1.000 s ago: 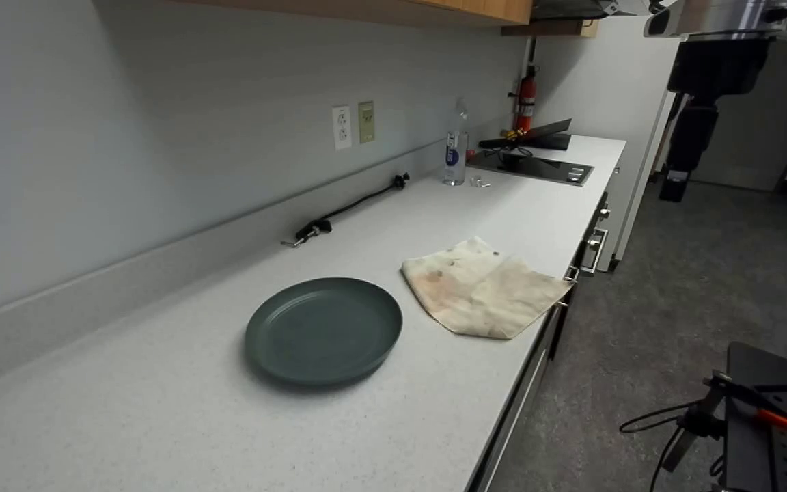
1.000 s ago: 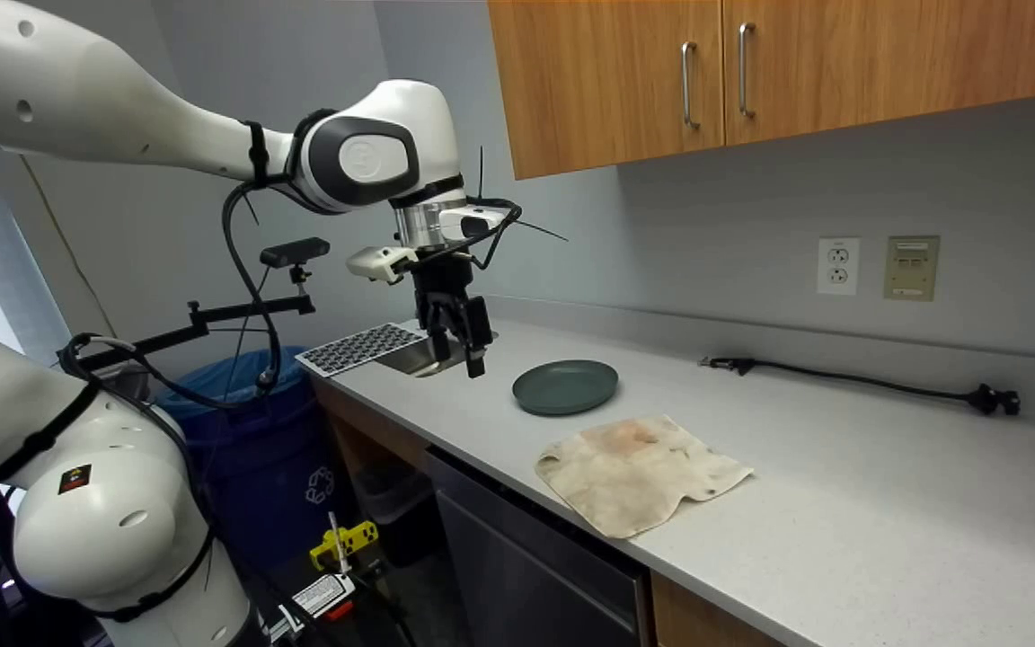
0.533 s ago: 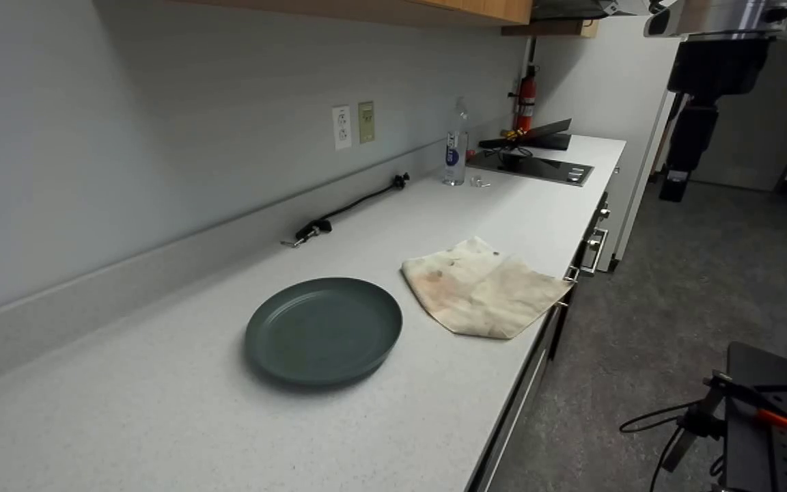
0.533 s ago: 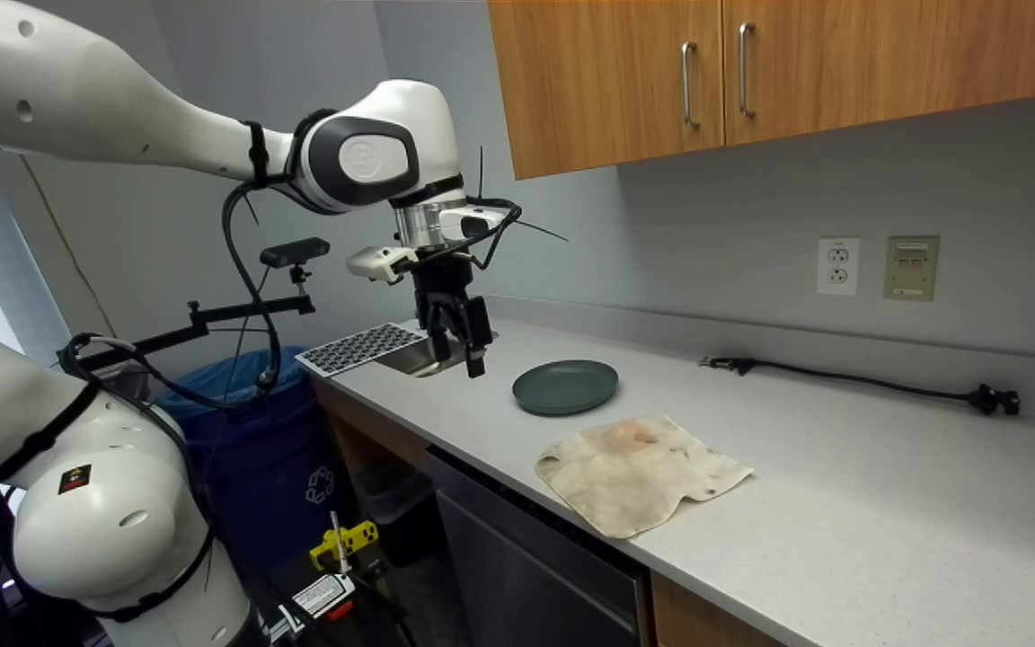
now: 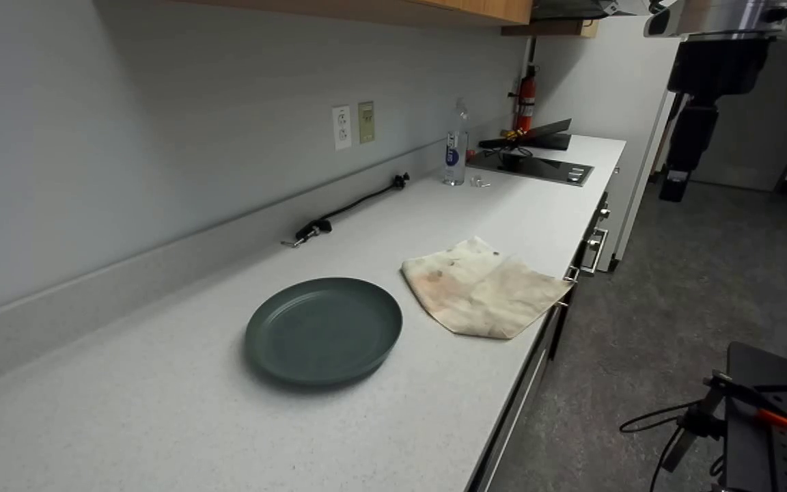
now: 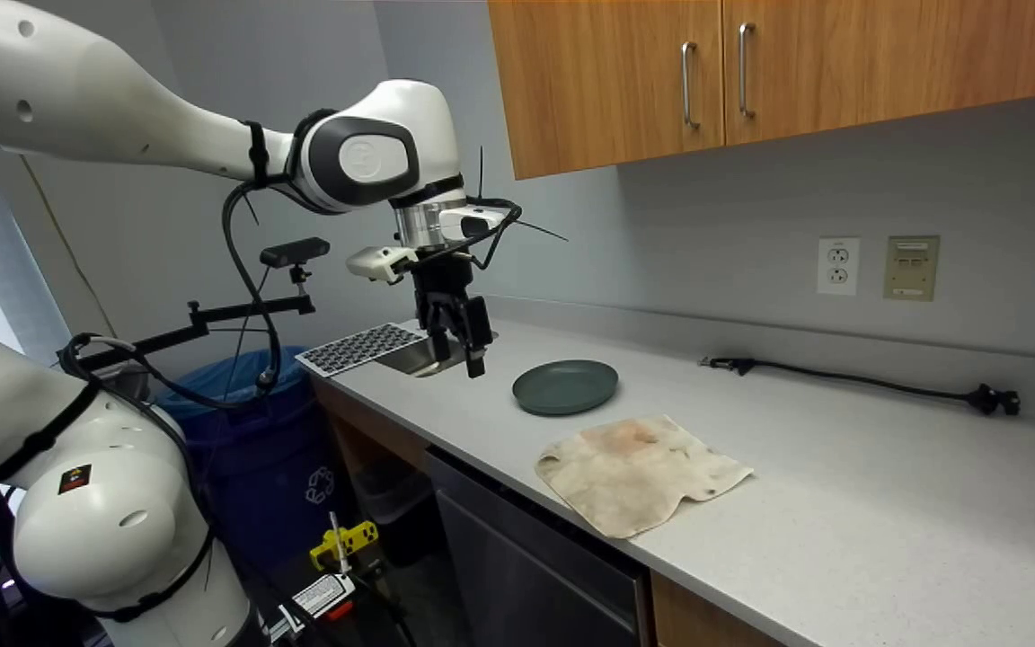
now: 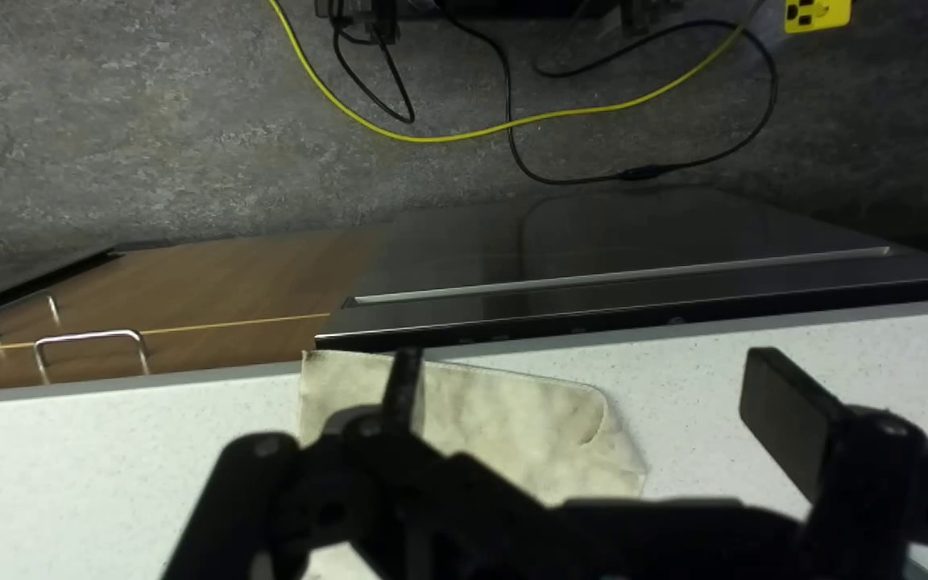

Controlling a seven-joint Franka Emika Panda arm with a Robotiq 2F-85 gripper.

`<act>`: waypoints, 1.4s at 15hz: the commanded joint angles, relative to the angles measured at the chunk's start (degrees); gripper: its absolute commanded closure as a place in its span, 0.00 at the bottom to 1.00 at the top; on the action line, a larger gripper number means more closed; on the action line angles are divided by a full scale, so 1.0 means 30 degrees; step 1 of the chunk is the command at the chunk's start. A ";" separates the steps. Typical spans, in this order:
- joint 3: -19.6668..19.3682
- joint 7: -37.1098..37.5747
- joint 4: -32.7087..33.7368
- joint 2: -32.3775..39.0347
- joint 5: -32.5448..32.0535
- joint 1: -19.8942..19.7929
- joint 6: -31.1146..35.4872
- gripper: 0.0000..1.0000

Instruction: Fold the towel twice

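The towel [image 5: 486, 290] is a cream-beige cloth with stains, lying mostly flat on the counter at its front edge. It also shows in an exterior view [image 6: 639, 472] and partly in the wrist view [image 7: 512, 419]. One corner near the plate is curled over, and another corner reaches the counter's front edge. My gripper [image 6: 459, 353] hangs above the front part of the counter, apart from the towel. In the wrist view the gripper [image 7: 585, 377] has its fingers wide apart with nothing between them; its body hides part of the towel. In an exterior view only one finger [image 5: 675, 184] shows clearly.
A dark green round plate [image 6: 565, 388] stands close beside the towel. A black cord-like thing with thicker ends lies along the wall. A bottle [image 5: 456, 154] and a cooktop [image 5: 537, 167] are farther along the counter. A sink [image 6: 423, 358] and wall cabinets [image 6: 607, 81] are near the arm.
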 commanded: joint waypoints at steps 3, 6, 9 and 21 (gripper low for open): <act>-0.0062 0.0037 0.0035 0.0007 -0.0032 0.0077 -0.0043 0.00; -0.0062 0.0037 0.0035 0.0007 -0.0032 0.0077 -0.0043 0.00; -0.0062 0.0037 0.0035 0.0007 -0.0032 0.0077 -0.0043 0.00; -0.0214 -0.1204 0.0181 0.1844 0.0049 0.0351 0.1482 0.00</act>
